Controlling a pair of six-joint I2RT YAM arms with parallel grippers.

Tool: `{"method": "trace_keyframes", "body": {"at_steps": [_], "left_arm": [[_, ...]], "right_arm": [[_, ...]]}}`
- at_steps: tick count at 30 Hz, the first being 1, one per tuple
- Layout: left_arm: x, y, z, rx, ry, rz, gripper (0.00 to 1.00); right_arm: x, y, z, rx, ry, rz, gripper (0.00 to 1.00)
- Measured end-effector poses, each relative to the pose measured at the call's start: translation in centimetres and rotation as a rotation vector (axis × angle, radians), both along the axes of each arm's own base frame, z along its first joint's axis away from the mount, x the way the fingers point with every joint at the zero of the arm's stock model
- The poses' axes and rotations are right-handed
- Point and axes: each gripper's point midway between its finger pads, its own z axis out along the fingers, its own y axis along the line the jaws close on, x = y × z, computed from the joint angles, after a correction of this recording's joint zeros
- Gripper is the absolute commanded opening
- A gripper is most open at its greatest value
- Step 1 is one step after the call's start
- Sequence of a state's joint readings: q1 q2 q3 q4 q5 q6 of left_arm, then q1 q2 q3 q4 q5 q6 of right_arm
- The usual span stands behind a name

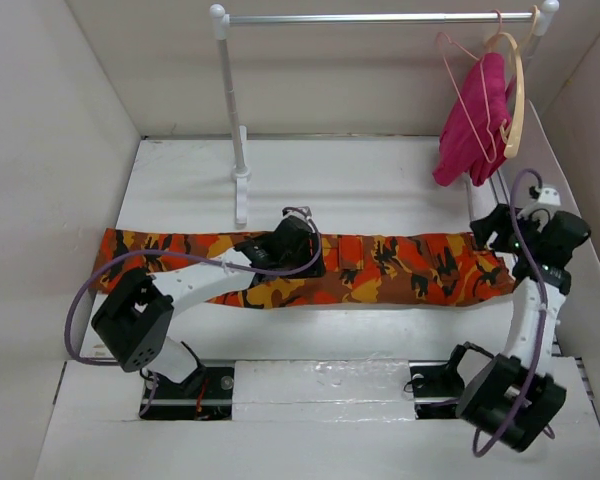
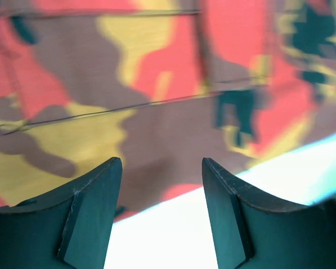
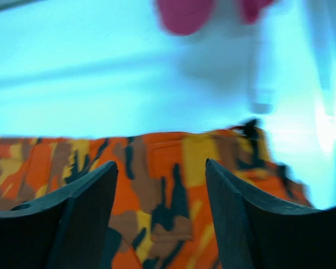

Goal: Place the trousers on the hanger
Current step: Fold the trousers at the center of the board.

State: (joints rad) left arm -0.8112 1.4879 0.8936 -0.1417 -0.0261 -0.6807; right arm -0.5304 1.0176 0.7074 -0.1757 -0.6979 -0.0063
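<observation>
Now my left gripper (image 2: 161, 162) and right gripper (image 3: 161, 163) hover released above the long orange camouflage cloth trousers (image 1: 380, 265); I should pinch their edges squarely.

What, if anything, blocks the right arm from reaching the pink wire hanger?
Probably nothing: yes, it looks reachable. The hanger hangs on the rail beyond the open right hand, with free space between.

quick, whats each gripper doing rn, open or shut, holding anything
left gripper: open, holding nothing, right over the trousers
right gripper: open, holding nothing
</observation>
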Motion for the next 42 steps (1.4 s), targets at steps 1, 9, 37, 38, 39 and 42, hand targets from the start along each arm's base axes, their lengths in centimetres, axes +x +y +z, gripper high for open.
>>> {"method": "trace_keyframes", "body": {"at_steps": [1,9,37,38,39,42], "left_arm": [[0.0,-0.5,0.9,-0.017,-0.017,-0.014,0.55],[0.3,-1.4,4.4,-0.073,-0.102,-0.059,0.56],[-1.2,-0.7,1.9,-0.041,-0.049,-0.102,0.00],[-1.3,-0.6,1.8,-0.039,-0.046,-0.101,0.00],[-1.3,-0.6,1.7,-0.037,-0.044,-0.100,0.00],[-1.5,-0.3,1.2,-0.026,-0.034,-0.097,0.00]], "right_arm": [[-0.6,-1.2,1.1,-0.038,-0.011,-0.048,0.72],[-8.4,-7.4,-1.8,-0.101,0.231,-0.460,1.00],[-7.9,-6.8,-16.1,0.299,0.372,-0.421,0.00],[-8.1,-6.7,-15.6,0.293,0.371,-0.423,0.00],[-8.3,-6.6,-14.7,0.280,0.365,-0.430,0.00],[-8.6,-6.9,-9.4,0.185,0.284,-0.451,0.00]]}}
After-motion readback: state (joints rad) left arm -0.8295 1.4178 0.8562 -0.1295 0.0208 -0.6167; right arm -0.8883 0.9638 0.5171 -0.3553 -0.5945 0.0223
